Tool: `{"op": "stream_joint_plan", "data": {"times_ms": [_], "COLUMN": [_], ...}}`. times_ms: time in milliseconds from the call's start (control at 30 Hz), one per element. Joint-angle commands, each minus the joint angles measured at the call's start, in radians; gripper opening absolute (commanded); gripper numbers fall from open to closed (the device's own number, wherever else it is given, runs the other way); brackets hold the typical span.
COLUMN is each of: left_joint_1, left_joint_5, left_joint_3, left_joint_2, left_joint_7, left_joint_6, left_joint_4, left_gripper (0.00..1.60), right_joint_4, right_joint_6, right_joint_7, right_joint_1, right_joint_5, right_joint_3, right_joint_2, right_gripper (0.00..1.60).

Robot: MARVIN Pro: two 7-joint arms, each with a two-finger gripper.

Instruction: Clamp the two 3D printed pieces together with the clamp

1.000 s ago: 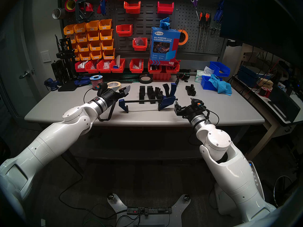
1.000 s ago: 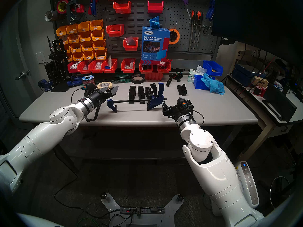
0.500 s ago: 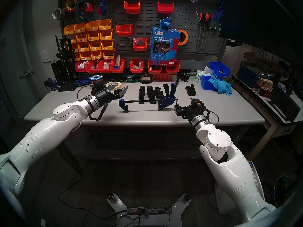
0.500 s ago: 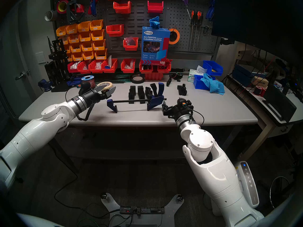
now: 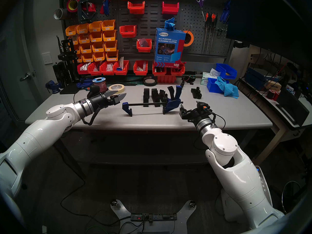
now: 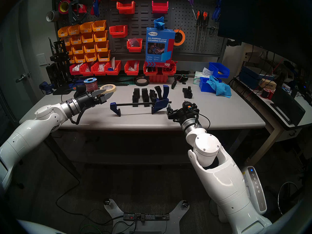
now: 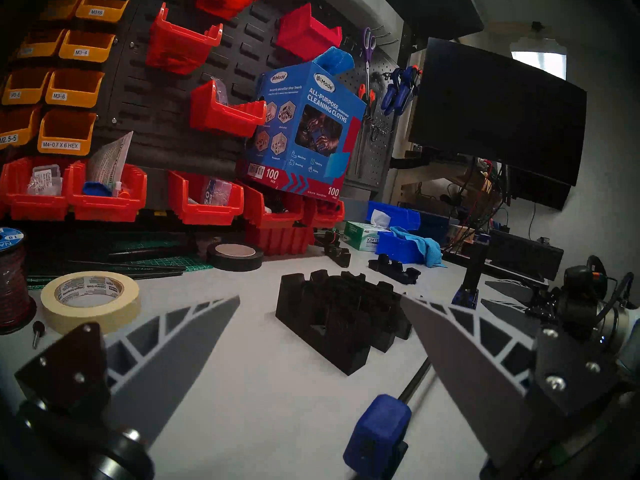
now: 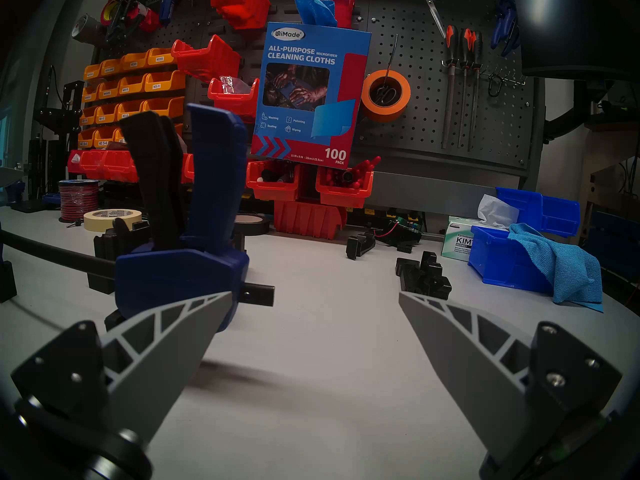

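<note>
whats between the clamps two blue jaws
Only the black bar spans between them; the 3D printed pieces stand behind it, not between the jaws, as the head view shows.

The clamp bar is partly hidden behind the left tool finger.

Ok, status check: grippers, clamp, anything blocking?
Left gripper open, empty. Right gripper open, empty, beside the clamp handle. Clamp standing on the table, jaws wide, printed pieces behind the bar. Nothing blocking.

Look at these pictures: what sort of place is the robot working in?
Most likely a workshop or maker lab: a dark pegboard wall hung with orange and red plastic parts bins, screwdrivers with black-and-orange handles, and a grey workbench scattered with tape rolls.
</note>
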Motion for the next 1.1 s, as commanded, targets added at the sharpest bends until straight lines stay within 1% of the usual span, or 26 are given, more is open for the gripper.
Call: {"op": "stream_joint_plan", "data": {"times_ms": [0, 67, 100, 133, 167, 233, 267, 300, 433, 467, 500, 600, 833, 933, 1067], "left_joint_1": [-0.090, -0.109, -0.115, -0.126, -0.131, -0.149, -0.154, -0.163, -0.187, -0.196, -0.198, -0.212, -0.223, -0.234, -0.263], "left_joint_5": [0.038, 0.046, 0.047, 0.053, 0.055, 0.062, 0.059, 0.064, 0.072, 0.078, 0.075, 0.080, 0.065, 0.050, 0.039], "left_joint_3": [0.048, 0.060, 0.066, 0.071, 0.073, 0.081, 0.088, 0.088, 0.102, 0.101, 0.107, 0.106, 0.094, 0.091, 0.099], "left_joint_2": [-0.015, -0.032, -0.037, -0.047, -0.053, -0.073, -0.078, -0.090, -0.116, -0.128, -0.129, -0.154, -0.197, -0.218, -0.238], "left_joint_7": [-0.118, -0.165, -0.162, -0.194, -0.204, -0.253, -0.247, -0.284, -0.342, -0.383, -0.371, -0.431, -0.497, -0.533, -0.610], "left_joint_6": [0.040, 0.041, 0.041, 0.040, 0.038, 0.032, 0.030, 0.030, 0.026, 0.025, 0.022, 0.010, -0.006, 0.005, 0.049], "left_joint_4": [0.082, 0.121, 0.128, 0.152, 0.163, 0.206, 0.214, 0.241, 0.299, 0.328, 0.328, 0.378, 0.451, 0.489, 0.542], "left_gripper": [1.60, 1.60, 1.60, 1.60, 1.60, 1.60, 1.60, 1.60, 1.60, 1.60, 1.60, 1.60, 1.60, 1.60, 1.60], "right_joint_4": [-0.012, -0.012, -0.012, -0.012, -0.012, -0.012, -0.012, -0.012, -0.012, -0.012, -0.012, -0.012, -0.013, -0.013, -0.013], "right_joint_6": [-0.002, -0.002, -0.002, -0.002, -0.002, -0.002, -0.001, -0.001, -0.001, -0.001, -0.001, -0.001, -0.001, -0.001, -0.001], "right_joint_7": [0.001, 0.001, 0.001, 0.001, 0.001, 0.001, 0.001, 0.001, 0.001, 0.001, 0.001, 0.001, 0.001, 0.001, 0.001], "right_joint_1": [0.003, 0.003, 0.003, 0.003, 0.003, 0.003, 0.003, 0.003, 0.002, 0.002, 0.002, 0.002, 0.002, 0.002, 0.002], "right_joint_5": [0.000, 0.000, 0.000, 0.000, 0.000, 0.000, 0.000, 0.000, 0.000, 0.000, 0.000, 0.000, 0.000, 0.000, 0.000], "right_joint_3": [0.001, 0.001, 0.001, 0.001, 0.001, 0.001, 0.001, 0.001, 0.001, 0.001, 0.001, 0.001, 0.001, 0.001, 0.001], "right_joint_2": [0.000, 0.000, 0.000, 0.000, 0.000, 0.000, 0.000, 0.000, 0.000, 0.000, 0.000, 0.000, 0.000, 0.000, 0.000], "right_gripper": [1.60, 1.60, 1.60, 1.60, 1.60, 1.60, 1.60, 1.60, 1.60, 1.60, 1.60, 1.60, 1.60, 1.60, 1.60]}}
